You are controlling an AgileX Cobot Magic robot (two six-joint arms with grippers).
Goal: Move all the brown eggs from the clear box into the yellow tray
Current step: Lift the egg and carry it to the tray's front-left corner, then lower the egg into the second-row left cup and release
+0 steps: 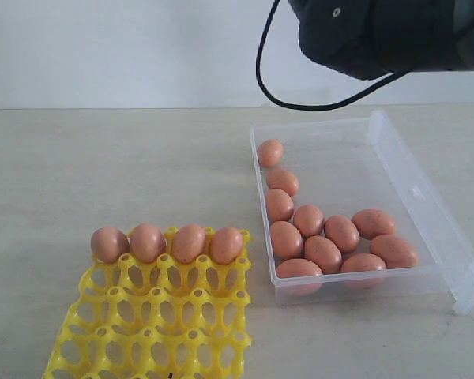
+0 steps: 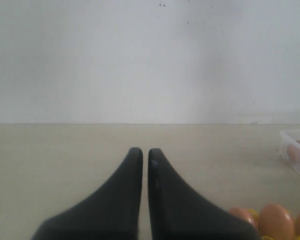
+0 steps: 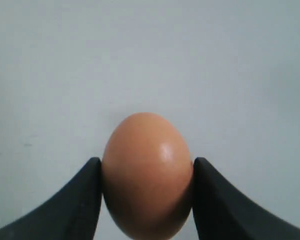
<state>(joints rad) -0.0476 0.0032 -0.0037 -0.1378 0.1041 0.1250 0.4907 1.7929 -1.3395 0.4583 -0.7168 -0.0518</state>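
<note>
Right claw (image 3: 147, 161) pinching brown egg (image 3: 146, 185) between fingers (image 3: 75, 200); left claw (image 2: 145, 152) pressing together; clear box (image 1: 355, 181) lying 2 o'clock from yellow tray (image 1: 142, 332).

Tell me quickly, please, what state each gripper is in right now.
Left gripper: closed, holding nothing.
Right gripper: closed on a brown egg.

no lettering, label, brand, number or sign is showing legibly in any view; the brown eggs (image 1: 308, 219), the clear box (image 1: 340, 170) and the yellow tray (image 1: 166, 316) are carrying no readable marks.
</note>
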